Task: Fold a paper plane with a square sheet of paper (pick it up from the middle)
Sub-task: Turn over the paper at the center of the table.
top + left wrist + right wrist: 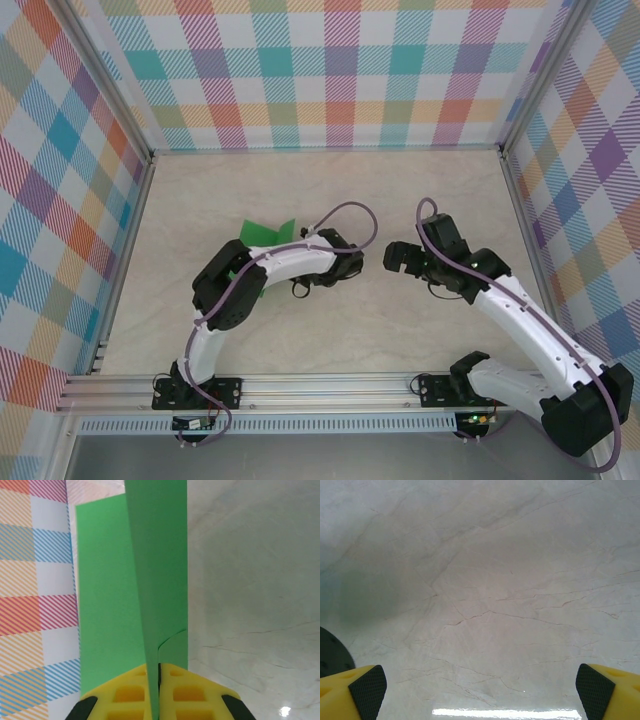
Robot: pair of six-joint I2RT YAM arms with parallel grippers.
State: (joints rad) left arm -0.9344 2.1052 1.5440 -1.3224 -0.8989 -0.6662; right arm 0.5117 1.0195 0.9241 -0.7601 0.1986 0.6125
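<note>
The green sheet of paper is folded and stands on edge, running away from my left gripper, which is shut on its lower edge between the yellow fingers. From above, two corners of the paper poke out behind my left forearm, which covers most of the rest of it. My right gripper hovers over bare table to the right of the left wrist. It is open, its fingertips far apart with nothing between them.
The marble-look table is boxed in by plaid walls at the left, back and right. A metal rail runs along the near edge by the arm bases. The two wrists sit close together mid-table.
</note>
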